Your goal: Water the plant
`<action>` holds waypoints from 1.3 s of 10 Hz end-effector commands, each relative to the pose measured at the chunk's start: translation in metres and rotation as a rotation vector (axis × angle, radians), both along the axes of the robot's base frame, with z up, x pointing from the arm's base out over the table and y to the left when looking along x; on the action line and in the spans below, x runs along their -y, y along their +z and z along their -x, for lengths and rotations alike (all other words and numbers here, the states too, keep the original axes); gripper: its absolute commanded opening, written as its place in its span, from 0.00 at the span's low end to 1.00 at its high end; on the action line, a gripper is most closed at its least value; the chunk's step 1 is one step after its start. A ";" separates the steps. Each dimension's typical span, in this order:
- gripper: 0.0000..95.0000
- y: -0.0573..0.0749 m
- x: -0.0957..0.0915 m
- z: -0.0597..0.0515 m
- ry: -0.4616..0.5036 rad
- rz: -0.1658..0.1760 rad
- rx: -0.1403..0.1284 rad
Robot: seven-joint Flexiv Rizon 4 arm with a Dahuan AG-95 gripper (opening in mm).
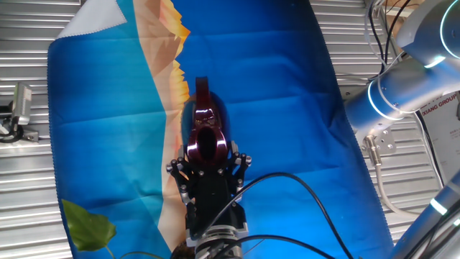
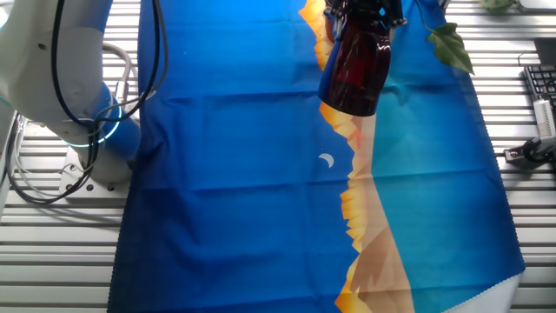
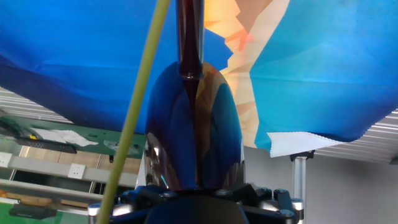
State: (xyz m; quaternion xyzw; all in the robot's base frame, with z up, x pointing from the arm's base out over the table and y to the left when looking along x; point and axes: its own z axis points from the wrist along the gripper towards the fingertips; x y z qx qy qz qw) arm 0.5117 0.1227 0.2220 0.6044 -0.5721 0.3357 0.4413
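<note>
Your plant [image 1: 90,226] shows only a leaf at the cloth's [image 1: 273,108] corner on the tabletop [image 1: 29,180], so the pot sits out of frame; the fingers [image 1: 239,164] pinch the watering vessel [image 1: 205,133], seemingly lifted clear so you can carry it there

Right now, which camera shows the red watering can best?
One fixed view: the whole watering can shows, opening and spout. The other fixed view shows only its dark body. The hand view shows it too close and cropped.

Bright, even light; glare on the glossy red vessel [image 1: 205,133]; hand view's near stalk [image 3: 134,118] blurred
</note>
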 end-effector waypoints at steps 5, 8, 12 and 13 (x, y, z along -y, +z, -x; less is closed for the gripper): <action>0.00 0.000 0.000 0.000 -0.047 -0.130 0.091; 0.00 0.000 0.000 0.000 -0.058 -0.161 0.110; 0.00 0.000 0.001 0.000 -0.067 -0.207 0.145; 0.00 -0.001 0.002 0.001 -0.070 -0.220 0.154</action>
